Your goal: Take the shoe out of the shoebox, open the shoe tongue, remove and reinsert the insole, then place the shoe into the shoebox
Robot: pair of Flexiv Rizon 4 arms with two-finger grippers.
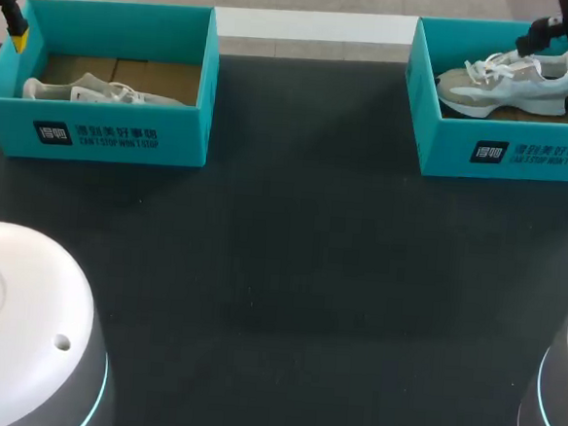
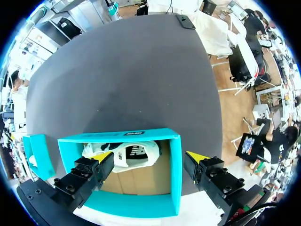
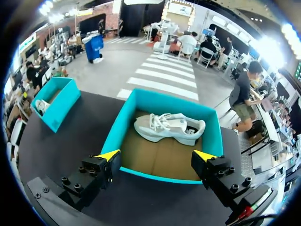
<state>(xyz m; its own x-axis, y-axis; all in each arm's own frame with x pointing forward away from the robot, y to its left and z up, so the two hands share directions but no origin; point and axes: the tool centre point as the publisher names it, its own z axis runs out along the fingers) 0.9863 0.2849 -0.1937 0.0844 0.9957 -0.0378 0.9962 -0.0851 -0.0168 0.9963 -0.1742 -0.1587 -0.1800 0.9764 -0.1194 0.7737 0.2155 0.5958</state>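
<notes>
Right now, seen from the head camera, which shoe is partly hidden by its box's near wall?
The left shoe, in the left shoebox: only its top shows above the wall. The right shoe, in the right shoebox, shows whole.

The left gripper (image 2: 149,157) points steeply down with its yellow-tipped fingers spread wide and nothing between them; in the head view it shows only at the far left corner. The right gripper (image 3: 157,155) is likewise spread wide and holds nothing, its dark wrist (image 1: 560,28) coming in at the far right corner. The arms' white bases (image 1: 23,322) sit at the near corners.
</notes>
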